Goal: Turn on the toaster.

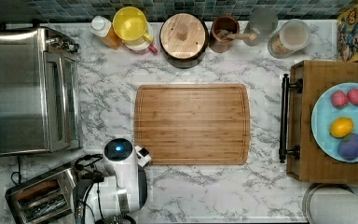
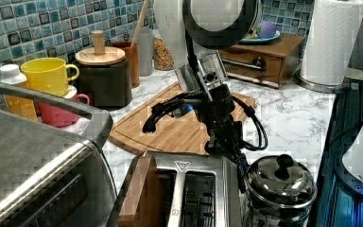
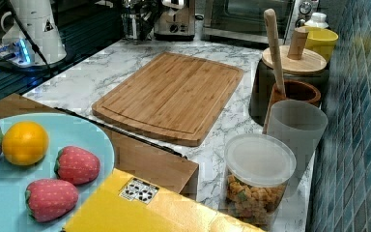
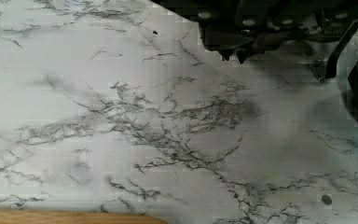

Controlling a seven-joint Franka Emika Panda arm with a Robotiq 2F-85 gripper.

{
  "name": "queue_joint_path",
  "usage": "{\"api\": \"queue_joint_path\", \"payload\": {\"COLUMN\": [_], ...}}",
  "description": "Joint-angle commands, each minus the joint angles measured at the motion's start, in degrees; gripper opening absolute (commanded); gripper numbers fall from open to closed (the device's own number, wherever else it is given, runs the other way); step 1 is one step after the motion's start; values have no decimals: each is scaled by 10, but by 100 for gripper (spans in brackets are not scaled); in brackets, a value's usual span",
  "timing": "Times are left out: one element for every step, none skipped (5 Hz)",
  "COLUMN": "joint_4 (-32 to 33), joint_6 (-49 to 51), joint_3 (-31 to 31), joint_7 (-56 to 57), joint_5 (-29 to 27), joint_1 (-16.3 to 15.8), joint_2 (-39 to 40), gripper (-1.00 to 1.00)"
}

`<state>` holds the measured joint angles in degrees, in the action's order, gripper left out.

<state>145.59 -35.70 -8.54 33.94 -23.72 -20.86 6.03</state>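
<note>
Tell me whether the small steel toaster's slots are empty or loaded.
Loaded in part: the small brushed-steel pop-up toaster has a brown slice in one slot; the other looks empty.

Steel 2-slot toaster [image 1: 41,196], upright, beside oven.

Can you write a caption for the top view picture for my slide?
Robot arm hovers beside the small toaster, near a bamboo cutting board on the marble counter.

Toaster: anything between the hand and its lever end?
Nothing visible blocks it. In the left view the hand hangs just past the toaster's far end, with only its own cables around it. A steel lidded pot stands beside the toaster on the left view's right, off the path.
</note>
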Motion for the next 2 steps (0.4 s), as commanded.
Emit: {"api": "queue_joint_path", "payload": {"joint_4": [-26,-26], "joint_6": [0,1], "joint_3": [-21,0], "joint_7": [-8,-7], "joint_5": [-2,-4], "joint_1": [21,0], "joint_2": [-9,-10], "gripper": [-100,-100]}}
